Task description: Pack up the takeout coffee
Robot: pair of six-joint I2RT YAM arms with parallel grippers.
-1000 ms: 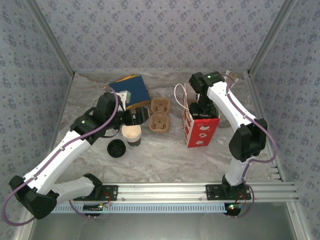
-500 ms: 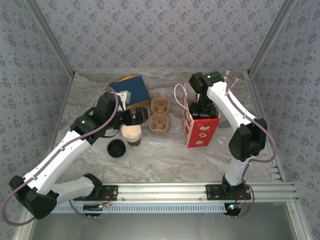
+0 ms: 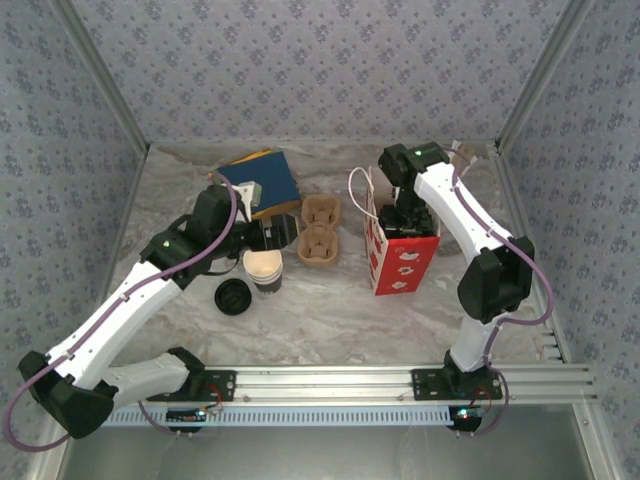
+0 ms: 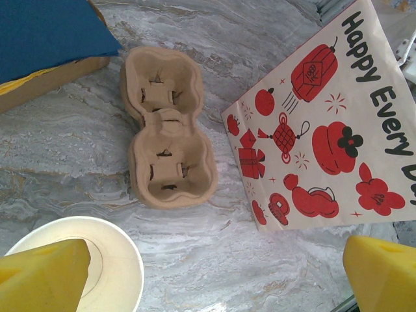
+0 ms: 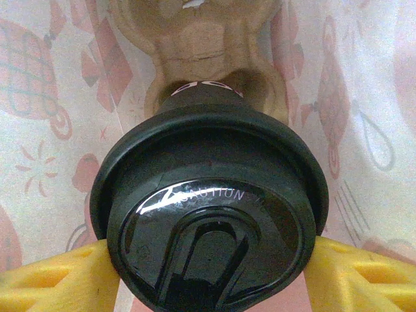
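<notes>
In the right wrist view the takeout coffee (image 5: 208, 221) shows its round black lid from above. My right gripper (image 5: 208, 276) is shut on it, one yellow finger (image 5: 58, 279) on each side below the lid's rim. The cup hangs inside the red-printed paper bag (image 3: 405, 262), over a pulp cup carrier (image 5: 208, 45) at the bag's bottom. From the top camera, my right gripper (image 3: 405, 215) reaches down into the bag's open mouth. My left gripper (image 3: 270, 232) is wide open above the table, nothing between its fingers (image 4: 42, 273).
A stack of lidless cups (image 3: 264, 268) stands just under the left gripper, and a loose black lid (image 3: 232, 296) lies beside it. A second pulp carrier (image 3: 320, 232) lies mid-table left of the bag. A blue box (image 3: 262, 180) sits at the back left.
</notes>
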